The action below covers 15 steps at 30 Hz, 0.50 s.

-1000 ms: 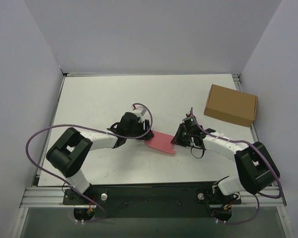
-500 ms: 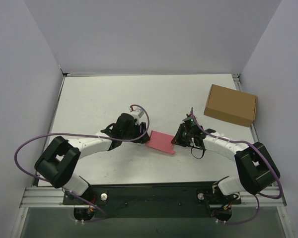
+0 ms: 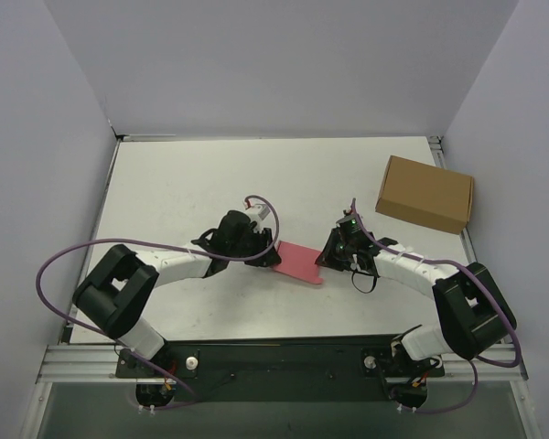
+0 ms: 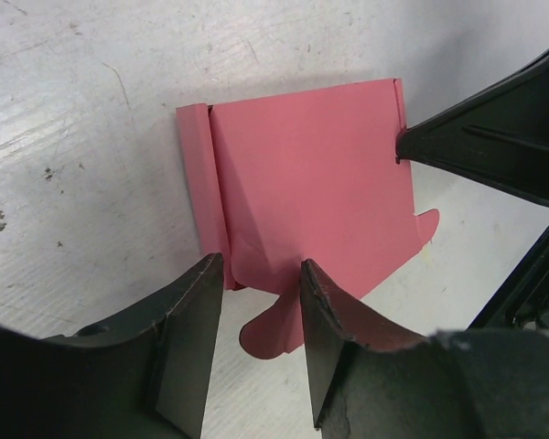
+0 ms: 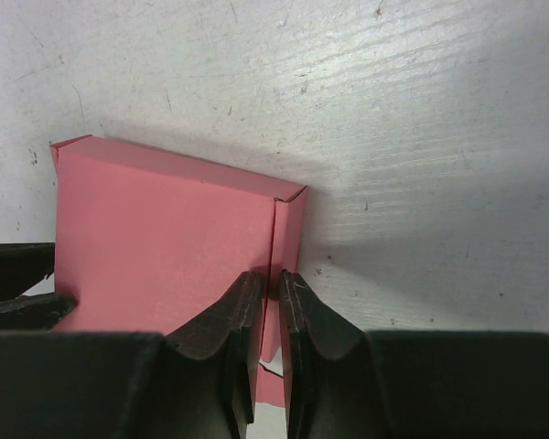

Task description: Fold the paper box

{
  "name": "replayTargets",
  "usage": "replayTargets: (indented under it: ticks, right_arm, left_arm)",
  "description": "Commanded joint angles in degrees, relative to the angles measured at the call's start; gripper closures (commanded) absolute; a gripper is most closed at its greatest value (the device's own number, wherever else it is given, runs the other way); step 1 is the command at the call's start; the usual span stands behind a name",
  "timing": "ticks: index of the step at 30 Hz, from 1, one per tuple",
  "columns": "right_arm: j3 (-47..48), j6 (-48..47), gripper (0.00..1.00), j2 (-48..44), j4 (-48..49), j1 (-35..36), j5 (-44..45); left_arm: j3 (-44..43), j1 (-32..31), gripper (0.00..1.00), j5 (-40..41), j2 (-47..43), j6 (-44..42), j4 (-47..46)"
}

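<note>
Paper box [image 3: 298, 262] sits 3 o'clock of left gripper [image 3: 269, 255] (jaws apart at its edge); right gripper [image 3: 324, 260] clamps opposite flap.

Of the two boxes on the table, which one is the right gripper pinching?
The small pink-red paper box, pinched at its folded edge by the right gripper. The larger brown cardboard box sits apart, untouched.

A white, scuffed rectangular table [image 3: 183, 183] sits enclosed by plain pale lilac-grey walls [image 3: 274, 64] behind, left and right; a silver metal rail [image 3: 73, 366] lines its near edge.
</note>
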<state>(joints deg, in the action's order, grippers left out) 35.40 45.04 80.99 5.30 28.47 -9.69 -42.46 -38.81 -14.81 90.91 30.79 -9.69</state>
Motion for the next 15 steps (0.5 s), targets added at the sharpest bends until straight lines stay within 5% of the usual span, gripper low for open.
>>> replayTargets:
  ticks: [1,15]
  right_arm:
    - [-2.3,-1.7,0.87,0.7,-7.8,0.1,4.2]
    - [-2.0,-1.9,0.87,0.5,-8.0,0.1,4.6]
  left_arm:
    - [-1.3,-0.8,0.53,-1.5,1.0,1.4,-5.2]
    - [-1.7,-2.2,0.72,1.3,2.3,1.3,-2.0]
